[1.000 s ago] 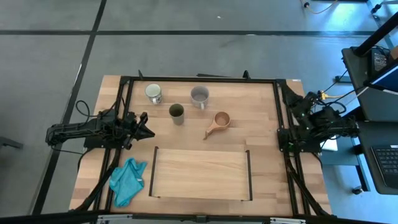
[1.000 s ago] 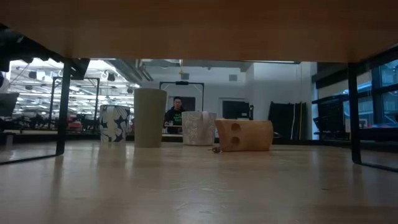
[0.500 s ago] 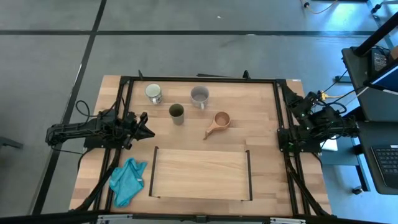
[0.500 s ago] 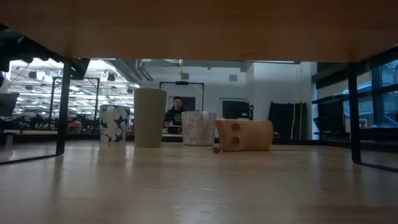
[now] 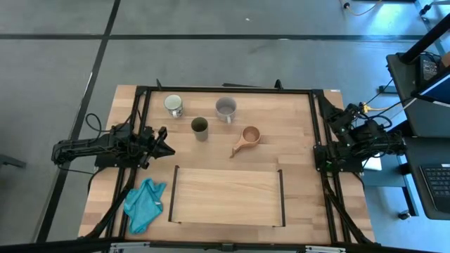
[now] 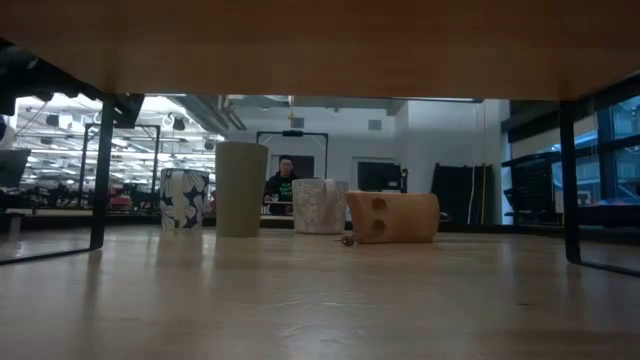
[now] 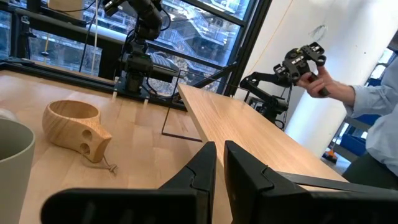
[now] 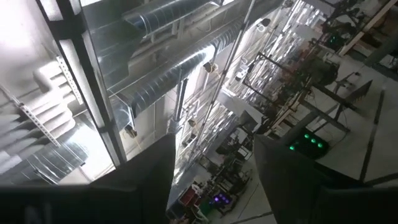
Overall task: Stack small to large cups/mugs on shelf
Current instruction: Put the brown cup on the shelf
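Left hand (image 5: 163,143) at the left-centre of the high view, well above the desk (image 5: 295,130), fingers (image 7: 202,167) drawn narrow with only a slim gap, gripping nothing, pointing toward the cups. Right hand folded at the right edge of the frame by the desk's rail, aimed up at the ceiling in its wrist view; fingers half open. Upper middle of the high view: white mug (image 5: 174,105) farthest left, grey mug (image 5: 226,108) to its right, dark olive-green cup (image 5: 200,128) just below and between them, all upright and apart. Tan wooden long-handled cup (image 5: 247,138) right of the green one, handle slanting toward lower left. Shelf (image 5: 226,196) in the lower centre, bare, well apart from every cup. Teal cloth (image 5: 144,204) crumpled at lower left, just beside the shelf's left rail. Seen level across the desk: star-patterned mug (image 6: 184,198), tall green cup (image 6: 241,188), grey mug (image 6: 320,206), wooden cup (image 6: 392,217) in a row; person (image 6: 285,184) far behind.
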